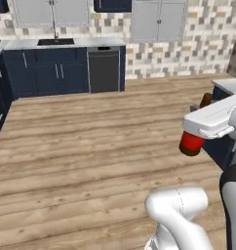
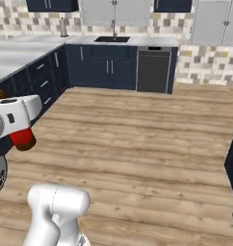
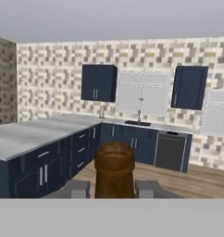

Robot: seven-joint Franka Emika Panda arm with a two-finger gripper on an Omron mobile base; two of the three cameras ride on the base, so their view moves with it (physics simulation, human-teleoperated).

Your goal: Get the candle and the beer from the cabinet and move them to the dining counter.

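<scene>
The beer, a brown bottle with a red label (image 1: 190, 142), is held upright in mid-air over the wood floor, its brown top (image 1: 206, 100) poking out above the white hand. From the other side the label (image 2: 22, 138) shows below the hand. In the hand view my gripper (image 3: 113, 190) is shut on the beer (image 3: 115, 166), with a grey finger (image 3: 77, 189) on each side. Navy wall cabinets (image 3: 99, 82) (image 3: 189, 87) hang on the far tiled wall, doors shut. The candle is out of view.
A pale slab corner on a navy base (image 1: 228, 85) stands behind the hand. Navy base cabinets with a sink (image 2: 112, 39) and a grey dishwasher (image 2: 153, 69) line the far wall. A long grey worktop (image 3: 35, 132) runs along the left.
</scene>
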